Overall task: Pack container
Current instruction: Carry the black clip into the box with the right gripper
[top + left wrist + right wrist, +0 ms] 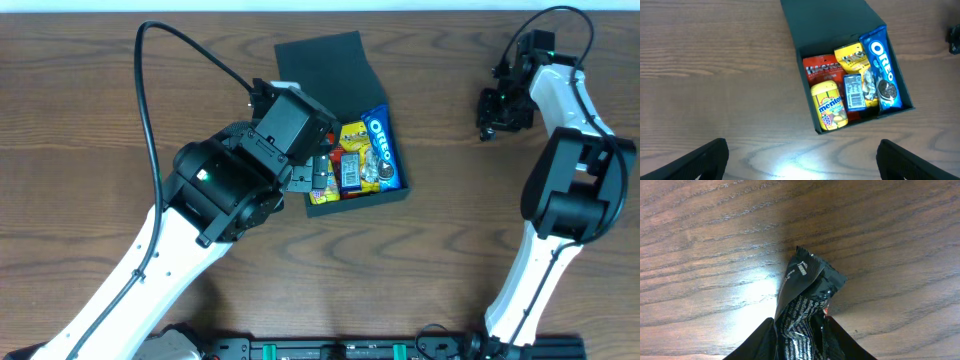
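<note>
**A:** Which step of the packing are you on?

**B:** Nearest you, your left gripper [807, 161] hangs empty with its fingers wide apart, just at the left side of the container [832, 25]. The box sits mid-table, its lid flap thrown back to the far side, and it looks nearly full. At the far right, your right gripper [800, 341] is pinched on a black packet [807, 285] down at the table [700, 255], well apart from the box. I'd judge you're picking up another item. Next you'll need to lift it, carry it left and find a gap.

**A:** Is there any writing you can read?

**B:** The yellow tub [829, 106] in the near corner reads "mentos". The blue pack [882, 70] along the right wall reads "OREO". You won't make out the white print on the black packet; it's too small.
</note>
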Robot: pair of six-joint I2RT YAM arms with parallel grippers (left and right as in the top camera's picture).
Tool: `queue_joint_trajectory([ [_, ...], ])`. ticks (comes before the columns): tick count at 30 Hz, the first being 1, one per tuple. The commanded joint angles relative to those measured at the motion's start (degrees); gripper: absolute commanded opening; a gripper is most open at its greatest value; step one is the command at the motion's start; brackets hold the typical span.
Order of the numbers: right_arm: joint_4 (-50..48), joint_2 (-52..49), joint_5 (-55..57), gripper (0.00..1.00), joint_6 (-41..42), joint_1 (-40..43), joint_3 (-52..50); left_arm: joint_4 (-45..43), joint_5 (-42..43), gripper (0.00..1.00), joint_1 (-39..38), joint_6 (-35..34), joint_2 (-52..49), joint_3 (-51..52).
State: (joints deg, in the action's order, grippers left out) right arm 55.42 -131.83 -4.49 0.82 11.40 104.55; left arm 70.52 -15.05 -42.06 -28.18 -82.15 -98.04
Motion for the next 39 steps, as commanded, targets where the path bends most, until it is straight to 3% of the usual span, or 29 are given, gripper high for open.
queue_joint_trajectory([
  [1, 0.1, -1.1, 0.0, 0.29, 0.0, -0.2, 1.1, 0.2, -1.0, 0.95, 0.1, 1.0, -0.1, -0.5],
  [13, 0.3, -1.1, 0.0, 0.16, 0.0, -0.2, 1.1, 0.2, -1.0, 0.95, 0.1, 1.2, -0.1, -0.5],
  [24, 2.4, 0.6, -1.4, 0.09, -0.3, -0.4, 1.2, 0.7, -3.1, 0.95, 0.2, 1.4, -0.1, -0.5],
  [30, 4.9, 7.0, -5.5, 0.01, -4.9, -2.7, 1.2, 1.5, -3.5, 0.95, 1.5, 0.6, 0.2, -0.5],
  [39, 8.8, 20.4, -5.7, 0.01, -5.2, -14.1, 1.2, 5.0, -2.0, 0.95, 7.3, -1.4, 1.4, -0.5],
])
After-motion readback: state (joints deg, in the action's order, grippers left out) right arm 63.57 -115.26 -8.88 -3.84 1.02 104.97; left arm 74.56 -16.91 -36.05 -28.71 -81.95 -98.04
